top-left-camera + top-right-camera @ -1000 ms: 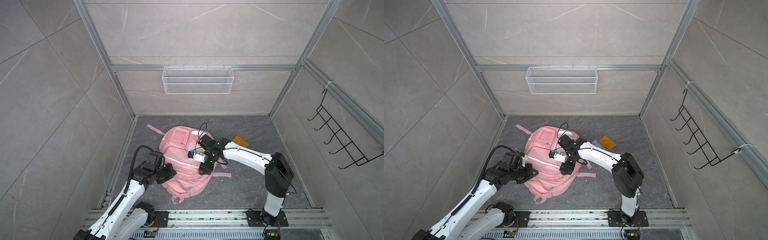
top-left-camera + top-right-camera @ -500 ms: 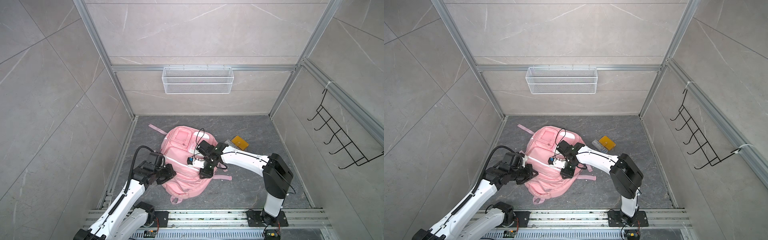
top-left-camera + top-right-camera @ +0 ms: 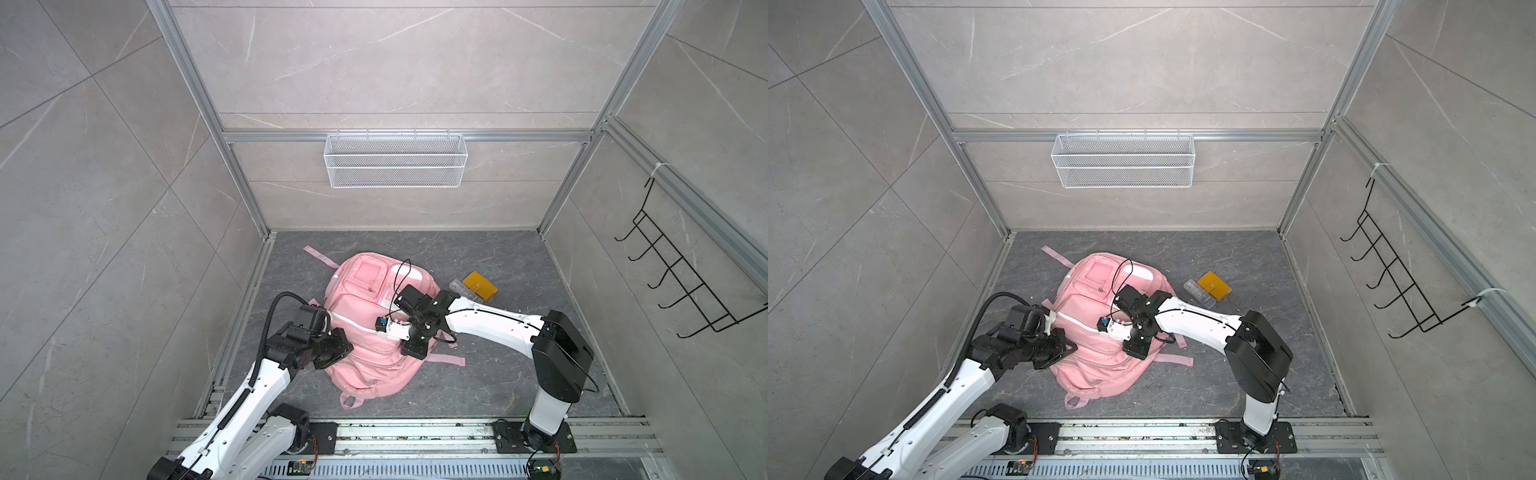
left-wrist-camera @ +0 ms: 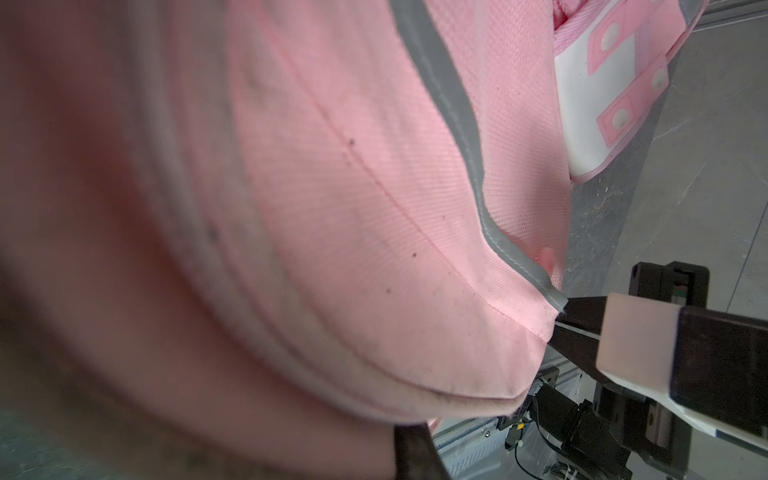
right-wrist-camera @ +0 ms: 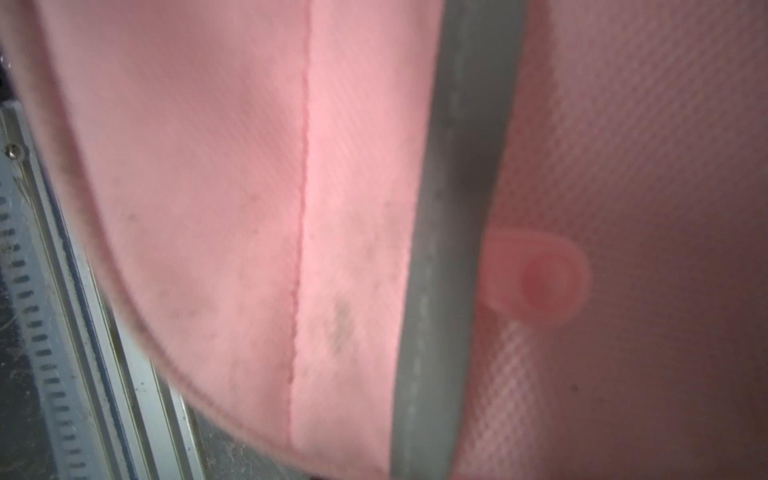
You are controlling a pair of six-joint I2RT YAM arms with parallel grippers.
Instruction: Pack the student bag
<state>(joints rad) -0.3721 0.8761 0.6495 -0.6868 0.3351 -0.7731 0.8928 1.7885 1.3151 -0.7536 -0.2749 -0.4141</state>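
The student bag (image 3: 365, 316), pink with white stripes, lies flat on the grey floor in both top views (image 3: 1088, 320). My left gripper (image 3: 341, 347) is at the bag's left edge, shut on its fabric. In the left wrist view pink cloth (image 4: 374, 208) drapes over one dark finger (image 4: 415, 453). My right gripper (image 3: 414, 351) points down at the bag's right side, shut on it. The left wrist view shows its black fingers (image 4: 582, 324) pinching the grey-striped edge. The right wrist view is filled by close, blurred bag fabric (image 5: 208, 187) and a grey stripe (image 5: 453, 249).
A yellow booklet (image 3: 480, 286) and a clear case (image 3: 459, 286) lie on the floor to the right of the bag. A white wire basket (image 3: 395, 160) hangs on the back wall, a black hook rack (image 3: 681, 286) on the right wall. A metal rail (image 3: 415, 432) runs along the front.
My right gripper has slid a little toward the front along the bag and its jaws have closed on the fabric. The left arm has not moved.
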